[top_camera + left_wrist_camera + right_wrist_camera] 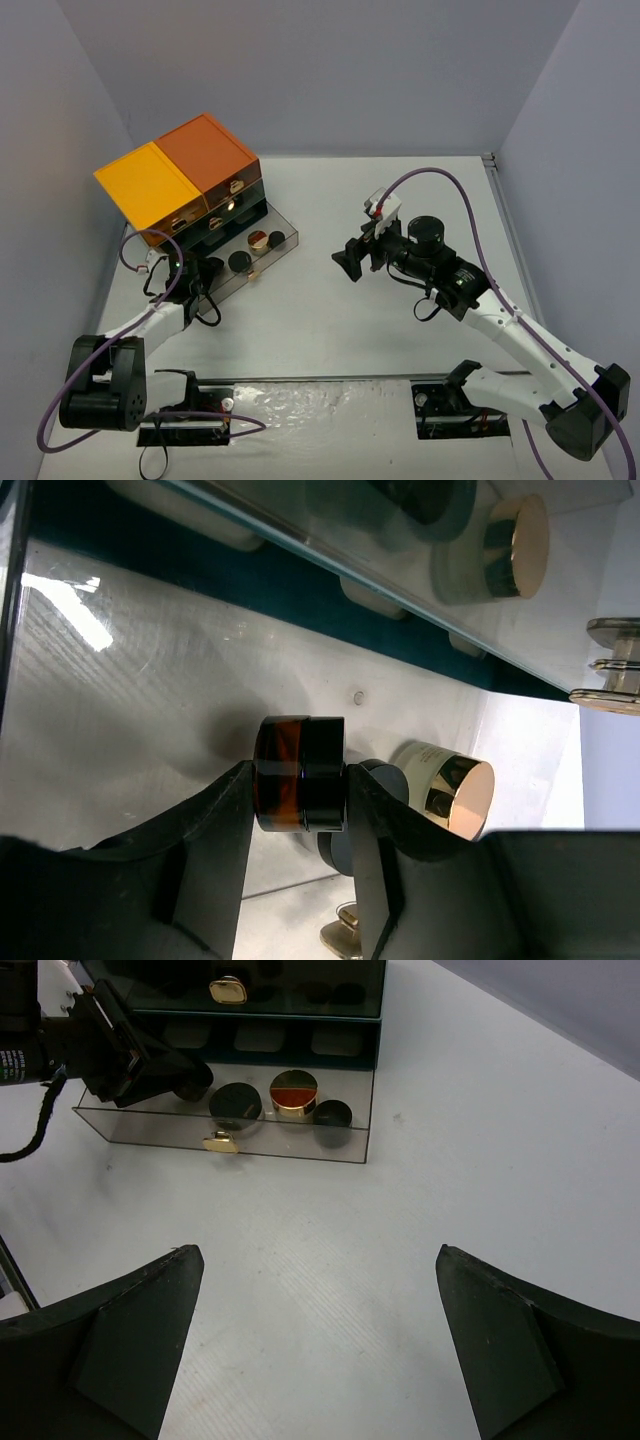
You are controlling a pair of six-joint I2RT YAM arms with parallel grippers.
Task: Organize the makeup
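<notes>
Currently an amber jar (pixel 298 772) is pinched in the left gripper (pixel 300 780) — the black-lidded jar (pixel 455 792) just beside it could be knocked over on release.

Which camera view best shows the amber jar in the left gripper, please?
Left wrist: the amber jar sits centre frame, side on, clamped between the left gripper's fingers. In the top and right wrist views, that gripper partly hides it.
</notes>
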